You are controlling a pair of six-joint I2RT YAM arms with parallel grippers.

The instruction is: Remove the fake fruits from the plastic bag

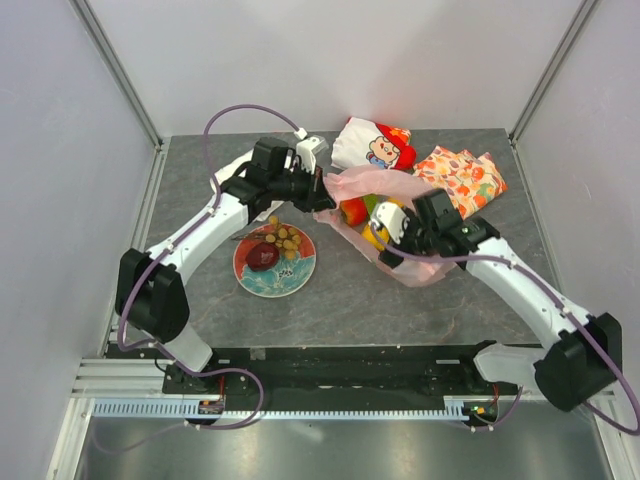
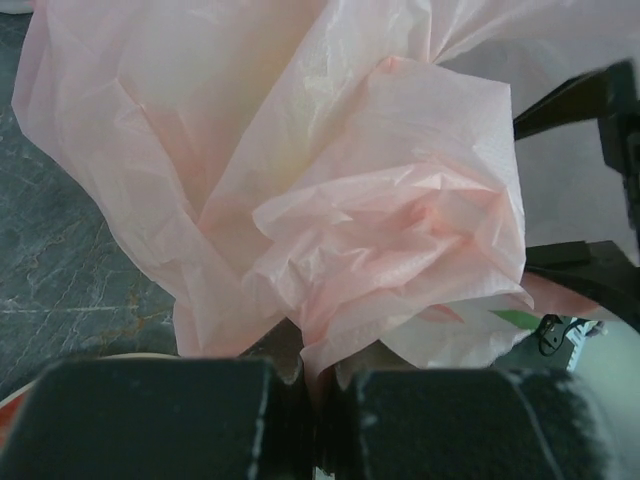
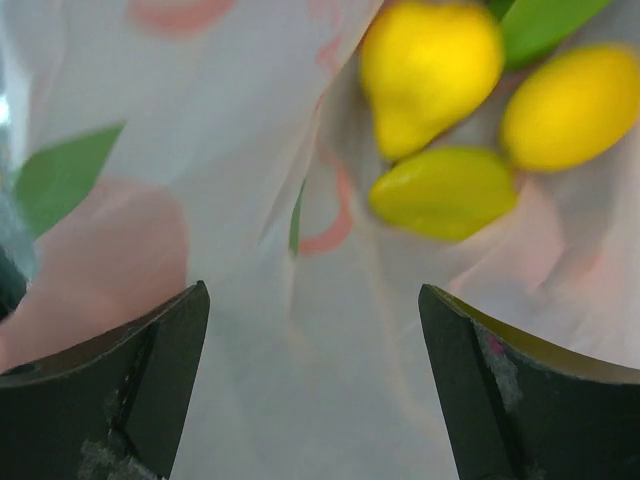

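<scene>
The pale pink plastic bag [image 1: 400,262] lies in the middle of the table, its mouth towards the left. My left gripper [image 1: 322,192] is shut on a bunched fold of the bag [image 2: 400,240] at its left edge. My right gripper [image 1: 385,228] is open inside the bag's mouth, above the fruits. Ahead of its fingers lie a yellow pear [image 3: 430,70], a yellow piece [image 3: 572,108] and a yellow-green piece [image 3: 445,192]. An orange fruit [image 1: 352,211] shows in the bag. A dark red plum [image 1: 264,256] and a grape bunch [image 1: 286,237] lie on the plate [image 1: 290,280].
A white cartoon-print cloth [image 1: 375,145] and an orange-patterned folded cloth [image 1: 462,178] lie behind the bag. The red plate sits left of the bag, under my left arm. Frame posts stand at the table's corners.
</scene>
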